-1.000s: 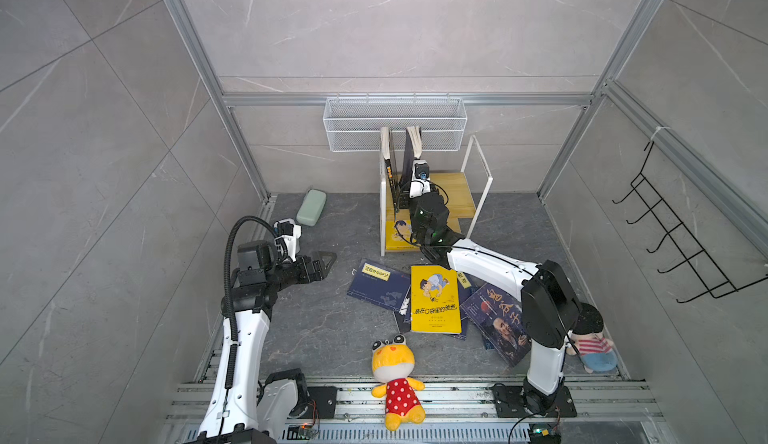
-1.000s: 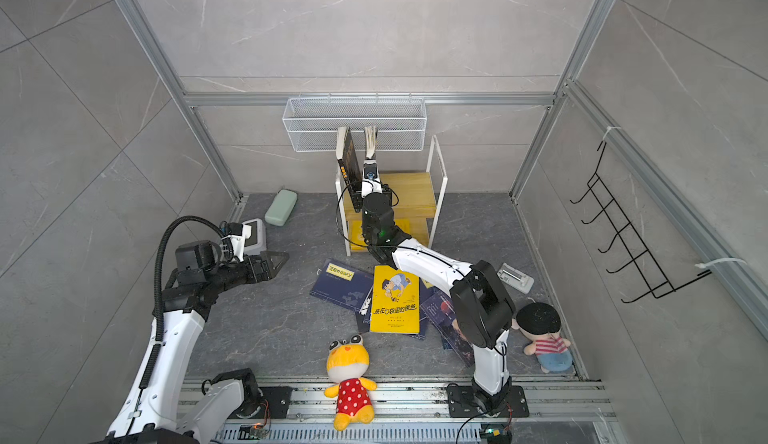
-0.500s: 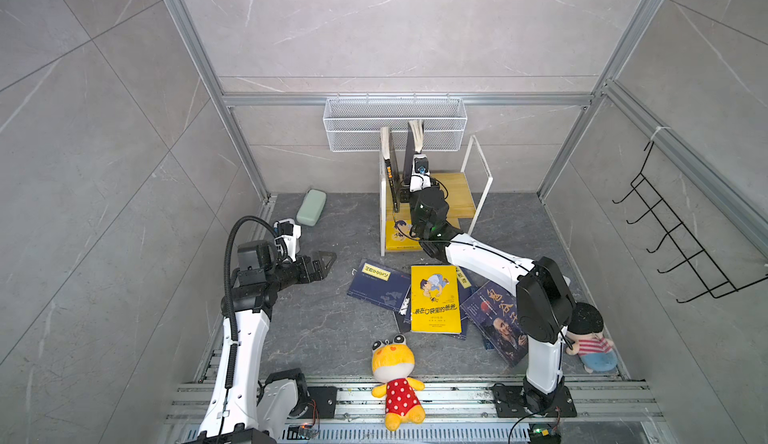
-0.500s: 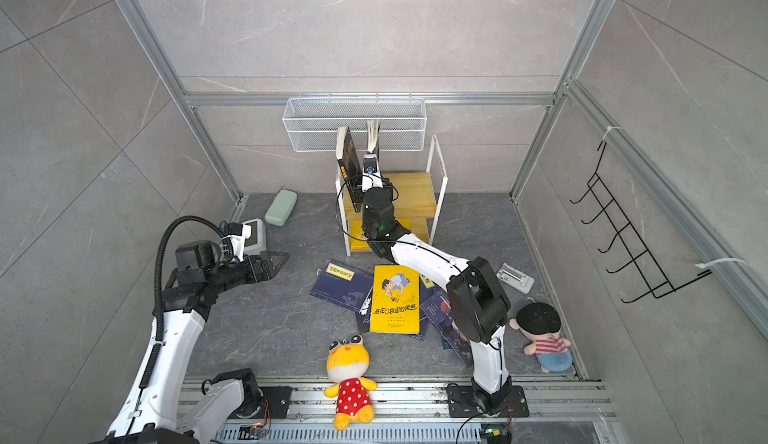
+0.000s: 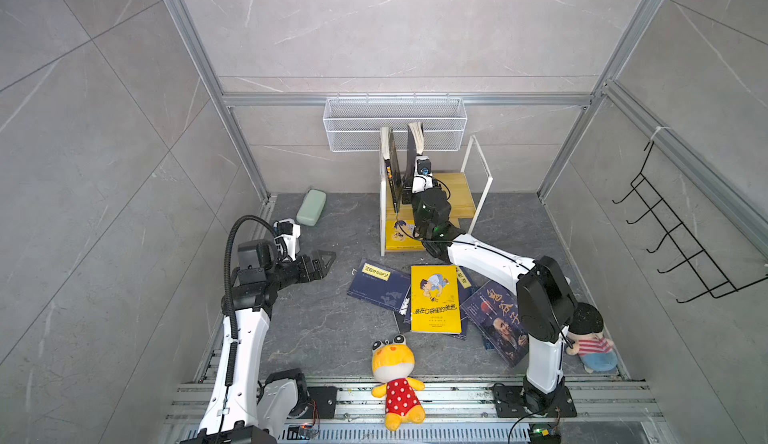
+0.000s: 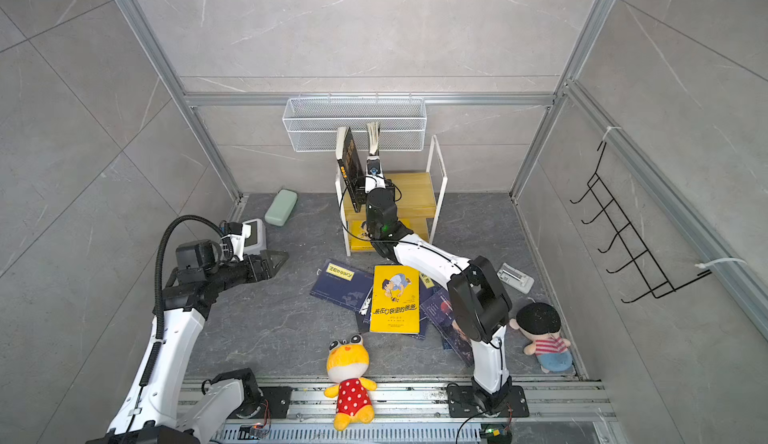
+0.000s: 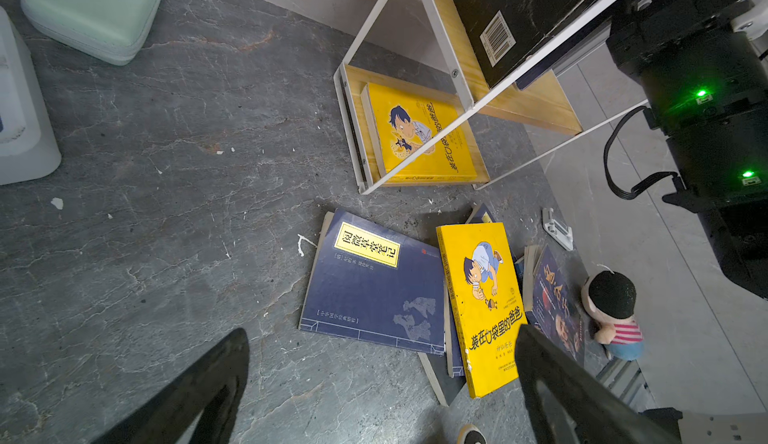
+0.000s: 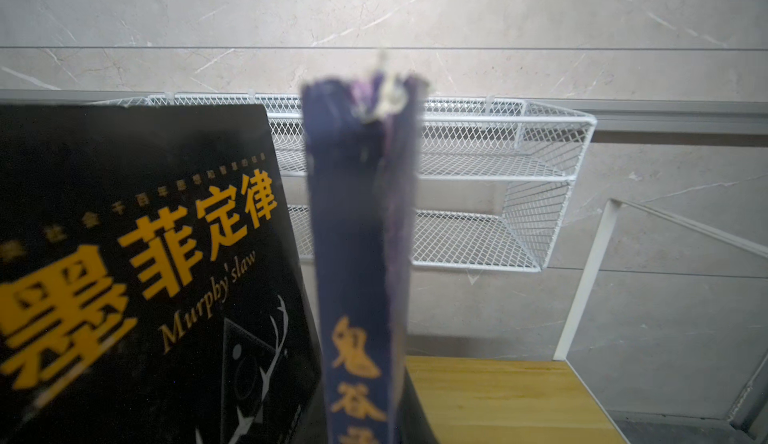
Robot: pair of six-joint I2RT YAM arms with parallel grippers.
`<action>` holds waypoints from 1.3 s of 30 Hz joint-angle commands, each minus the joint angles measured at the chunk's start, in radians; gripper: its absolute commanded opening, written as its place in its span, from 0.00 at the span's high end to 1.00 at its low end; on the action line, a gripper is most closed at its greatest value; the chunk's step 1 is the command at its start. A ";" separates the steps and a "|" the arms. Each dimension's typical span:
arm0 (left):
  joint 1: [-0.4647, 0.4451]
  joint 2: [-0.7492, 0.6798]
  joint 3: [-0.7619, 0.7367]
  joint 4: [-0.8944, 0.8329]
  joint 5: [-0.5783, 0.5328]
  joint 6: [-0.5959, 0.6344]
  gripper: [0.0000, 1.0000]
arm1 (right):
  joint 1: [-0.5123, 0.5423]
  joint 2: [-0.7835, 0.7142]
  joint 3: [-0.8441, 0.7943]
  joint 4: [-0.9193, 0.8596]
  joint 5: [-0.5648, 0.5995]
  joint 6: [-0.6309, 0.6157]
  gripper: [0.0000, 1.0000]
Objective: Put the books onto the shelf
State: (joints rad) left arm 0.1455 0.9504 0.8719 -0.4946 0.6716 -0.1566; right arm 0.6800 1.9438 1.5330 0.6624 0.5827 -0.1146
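One navy book, pinched upright in the right hand, has edged further over the top board of the shelf beside the black book, looks nearly placed; left hand idles spread.

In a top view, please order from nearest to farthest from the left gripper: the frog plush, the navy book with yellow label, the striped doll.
1. Navy book with yellow label, on the floor just right of the left gripper.
2. Frog plush, by the front rail.
3. Striped doll, at the far right.
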 commanded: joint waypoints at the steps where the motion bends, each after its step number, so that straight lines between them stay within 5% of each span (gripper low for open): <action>1: 0.002 -0.010 0.032 0.010 -0.002 -0.003 0.00 | 0.006 -0.069 -0.022 0.015 -0.062 0.037 1.00; 18: 0.004 -0.025 0.026 0.005 0.002 -0.004 0.00 | 0.007 -0.093 -0.070 -0.044 -0.159 0.110 0.82; 24: 0.002 -0.032 0.023 0.009 -0.004 -0.009 0.00 | 0.008 -0.098 -0.066 -0.083 -0.209 0.080 0.68; 39: 0.009 -0.032 0.016 0.014 -0.013 -0.018 0.00 | 0.010 -0.127 -0.023 -0.233 -0.289 -0.029 0.60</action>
State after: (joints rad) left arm 0.1467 0.9329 0.8719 -0.4931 0.6559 -0.1673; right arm 0.6811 1.8473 1.4719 0.5053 0.3199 -0.0971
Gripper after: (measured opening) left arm 0.997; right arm 0.392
